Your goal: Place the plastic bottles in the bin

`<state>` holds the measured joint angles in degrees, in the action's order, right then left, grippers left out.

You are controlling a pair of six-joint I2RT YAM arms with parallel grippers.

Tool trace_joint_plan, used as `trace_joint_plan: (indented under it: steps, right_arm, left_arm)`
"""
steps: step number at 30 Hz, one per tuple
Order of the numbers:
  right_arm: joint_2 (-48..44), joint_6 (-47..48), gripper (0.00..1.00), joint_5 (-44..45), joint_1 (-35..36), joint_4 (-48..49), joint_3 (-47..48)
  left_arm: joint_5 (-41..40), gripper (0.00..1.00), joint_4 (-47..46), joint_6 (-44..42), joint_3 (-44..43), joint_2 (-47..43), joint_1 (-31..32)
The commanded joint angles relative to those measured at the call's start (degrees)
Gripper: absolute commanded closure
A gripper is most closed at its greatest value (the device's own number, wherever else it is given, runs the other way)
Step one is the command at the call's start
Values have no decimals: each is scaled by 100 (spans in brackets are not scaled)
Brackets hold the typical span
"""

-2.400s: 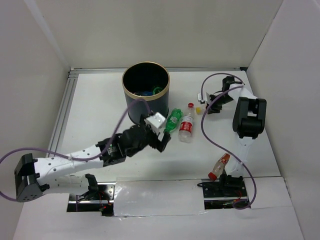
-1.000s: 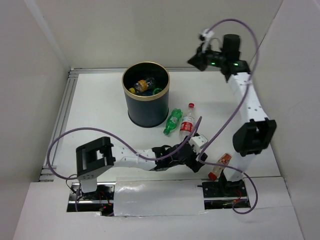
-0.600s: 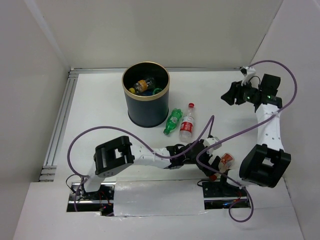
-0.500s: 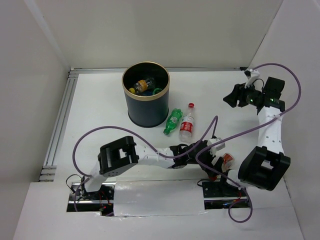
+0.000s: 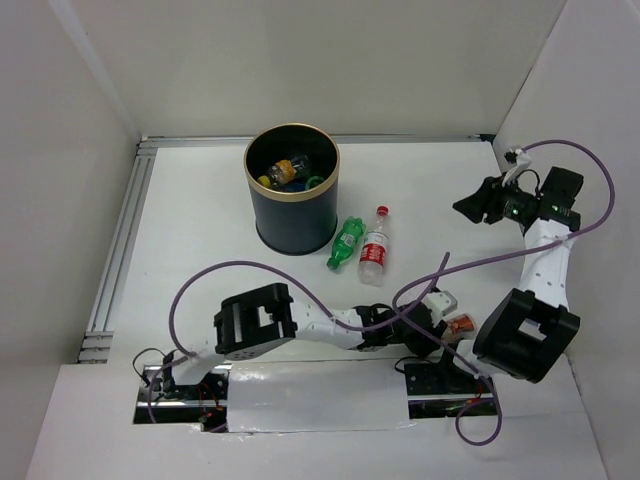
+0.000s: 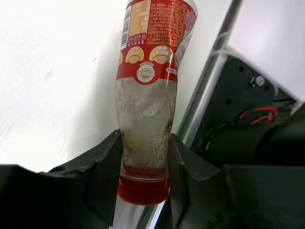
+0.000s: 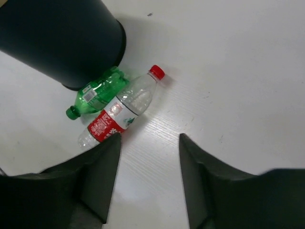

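**Left gripper** [image 6: 144, 143]: We log it at the near right corner of the table [image 5: 200, 220], beside the right arm's base [image 5: 445, 378]. A couple of seconds ago it was next to the bin. Its fingers [image 6: 102, 167] now press on both sides of the red-capped bottle [image 6: 147, 109], just above the cap, so we record it as pinching that bottle.

**Red-capped bottle** [image 5: 462, 325]: It lies low at the table's near edge, well apart from the bin.

**Right gripper** [image 7: 148, 138]: The claw is spread and holds nothing. We log it as swung back from high over the far side and now looking down on the loose pair.

**Bin** [image 5: 292, 215]: It now shows a yellow-labelled bottle [image 5: 290, 168] inside, which we did not see there before. We count that one as delivered.

**Green bottle** [image 5: 347, 243] and **red-and-white-labelled bottle** [image 5: 373, 252]: They lie touching side by side just right of the bin and have not moved.

**Our reckoning:** Three bottles remain outside. One is now gripped, and it needs a lift and a long carry to the bin.
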<state>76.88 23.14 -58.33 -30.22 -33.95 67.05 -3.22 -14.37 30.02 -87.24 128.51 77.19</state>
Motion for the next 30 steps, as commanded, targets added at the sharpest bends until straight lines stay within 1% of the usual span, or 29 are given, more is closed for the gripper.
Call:
trace_joint_plan:
  steps: [1, 2, 3, 4, 5, 6, 7, 8, 9, 10, 11, 12, 13, 14, 15, 16, 17, 18, 19, 20, 21, 22, 23, 24, 25, 26, 27, 28, 30]
  right_arm:
    - [-174, 331, 48, -863, -159, -461, 10]
    - [-174, 576, 55, -987, -160, -550, 10]
    - [-243, 665, 64, -1205, -230, -655, 10]
    - [-244, 840, 65, -1312, -230, -656, 10]
    - [-305, 842, 63, -1417, -309, -656, 10]
    - [-305, 894, 56, -1645, -362, -656, -42]
    - [-375, 894, 17, -1786, -475, -604, -43]
    - [-445, 981, 0, -1892, -476, -604, -43]
    - [-446, 1113, 0, -2058, -555, -664, 10]
    - [-498, 1393, 0, -2130, -555, -839, 62]
    - [-499, 1395, 0, -2130, -555, -841, 63]
    - [-499, 1343, 0, -2130, -555, -771, 63]
    - [-499, 1343, 0, -2130, -555, -771, 63]
    - [-447, 1404, 7, -2183, -555, -823, 124]
    - [-385, 1796, 19, -2235, -555, -997, 124]
    - [-228, 2365, 62, -2236, -555, -1504, 351]
    - [-157, 2545, 63, -2236, -555, -1683, 353]
    - [-95, 2747, 84, -2131, -555, -1815, 405]
    - [-94, 2949, 87, -1948, -338, -1938, 475]
    - [-25, 3047, 84, -1711, -144, -1879, 476]
    - [-24, 2943, 78, -1447, 58, -1713, 424]
    - [-85, 2864, 52, -975, 469, -1528, 249]
    - [-173, 2689, 44, -718, 699, -1013, 143]
    - [-174, 1913, 36, -420, 945, -642, 29]
    - [-174, 1418, 23, 314, 1182, -291, -68]
    - [-174, 952, 5, 644, 1646, 9, -130]
    - [-26, 538, 4, 804, 1833, 160, -130]
    - [115, 212, 1, 944, 2009, 213, -78]
    - [590, -351, 0, 1166, 2423, 371, -7]
  left_arm:
    - [-1064, 83, 41, -67, 619, -483, 24]
    - [-1162, 85, -21, -119, 742, -850, 24]
    - [-1276, 91, 48, -119, 866, -1028, -45]
    - [-1451, 98, 101, -189, 919, -1195, -116]
    - [-1549, 98, 101, -250, 980, -1379, -168]
    - [-1628, 98, 101, -251, 1042, -1572, -221]
    - [-1698, 98, 153, -321, 1164, -1975, -370]
    - [-1804, 98, 154, -374, 1218, -2170, -441]
    - [-1874, 98, 154, -609, 1218, -2363, -520]
    - [-2119, 98, 154, -968, 1218, -2818, -677]
    - [-2217, 98, 154, -972, 1218, -2822, -679]
    - [-2270, 98, 154, -1215, 1218, -2953, -757]
    - [-2270, 98, 154, -1279, 1166, -3094, -949]
    - [-2270, 98, 154, -1340, 1166, -3399, -1056]
    - [-2323, 98, 102, -1454, 1166, -3559, -1170]
    - [-2436, 97, 23, -1560, 1166, -3874, -1380]
    - [-2516, 97, 22, -1561, 1166, -4025, -1486]
    - [-2656, 97, -30, -1726, 1166, -4174, -1583]
    - [-2788, 97, -100, -1789, 1218, -4306, -1810]
    - [-3111, 94, -171, -1841, 1218, -4438, -1952]
    - [-3262, 94, -171, -1894, 1271, -4544, -2092]
    - [-3411, 94, -171, -1947, 1271, -4684, -2250]
    - [-3552, 94, -58, -1947, 1271, -4686, -2600]
    - [-3693, 93, 56, -1878, 1271, -4755, -2786]
    - [-3807, 91, 179, -1825, 1271, -4756, -2953]
    - [-3922, 91, 293, -1755, 1271, -4756, -3225]
    - [-4201, 89, 547, -1754, 1201, -4695, -3341]
    - [-4300, 84, 628, -1693, 1201, -4695, -3455]
    - [-4362, 69, 969, -1535, 955, -4475, -3789]
